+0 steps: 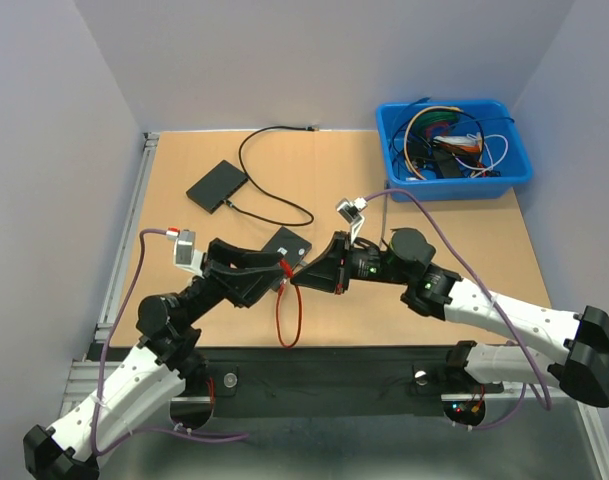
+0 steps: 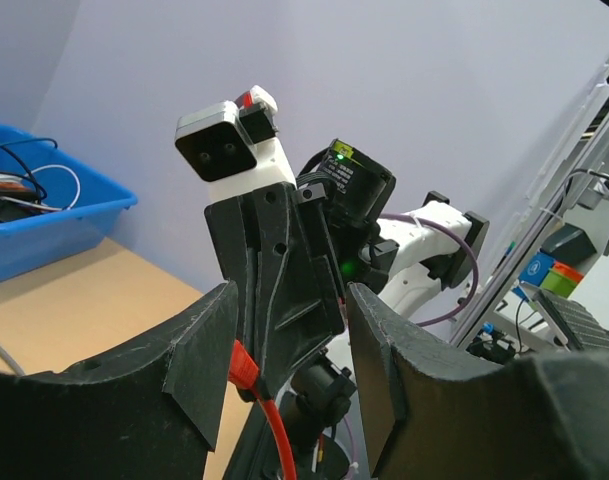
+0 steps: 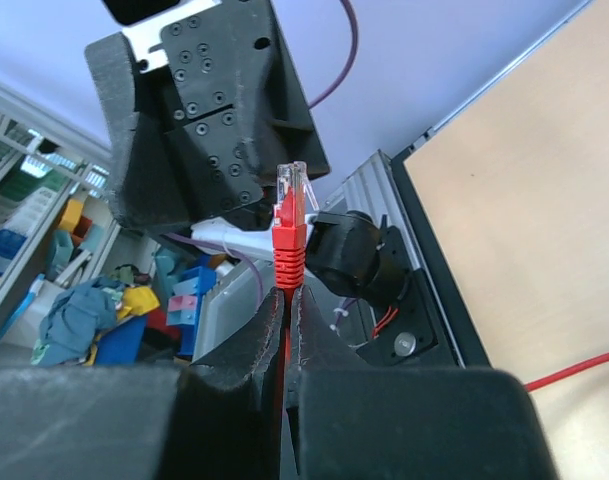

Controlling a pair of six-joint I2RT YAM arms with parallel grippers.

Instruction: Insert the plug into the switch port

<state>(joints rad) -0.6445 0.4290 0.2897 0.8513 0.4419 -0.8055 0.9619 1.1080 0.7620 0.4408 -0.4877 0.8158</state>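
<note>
My right gripper is shut on the red cable just behind its red plug, which sticks out past the fingertips with its clear tip forward. In the top view the plug hangs above the table between both grippers. My left gripper is open and empty, its jaws facing the right gripper, and the plug shows low between them. A small flat black box, the switch, lies on the table just behind the grippers. Its ports are hidden.
A second flat black box with a thin black cable lies at the back left. A blue bin full of cables stands at the back right. The red cable loops down toward the table's front edge.
</note>
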